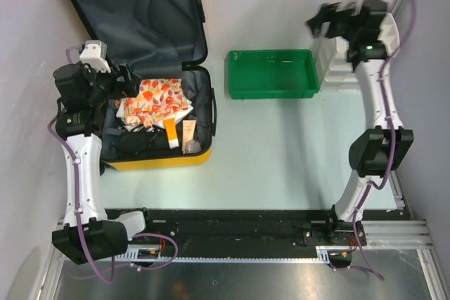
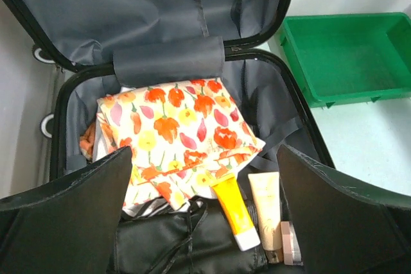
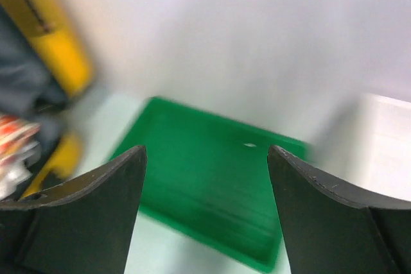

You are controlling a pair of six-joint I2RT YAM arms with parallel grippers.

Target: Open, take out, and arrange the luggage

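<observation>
The yellow luggage (image 1: 162, 159) lies open at the far left, its dark grey lined lid (image 1: 137, 19) folded back. Its base holds a floral pouch (image 1: 158, 100), a yellow tube (image 1: 172, 133), a beige tube (image 1: 189, 131) and a black bag (image 1: 133, 144). My left gripper (image 1: 130, 83) is open and empty above the base's left side. In the left wrist view it (image 2: 205, 152) hovers over the floral pouch (image 2: 180, 126), the yellow tube (image 2: 234, 213), the beige tube (image 2: 266, 206) and the black bag (image 2: 167, 242). My right gripper (image 1: 316, 22) is open and empty, high at the far right.
A green tray (image 1: 271, 53) stands right of the luggage and holds nothing; it fills the right wrist view (image 3: 212, 184) between my open fingers (image 3: 90, 216). A white organizer (image 1: 337, 72) sits beside it, partly behind the right arm. A small pink compact (image 2: 290, 242) lies by the beige tube.
</observation>
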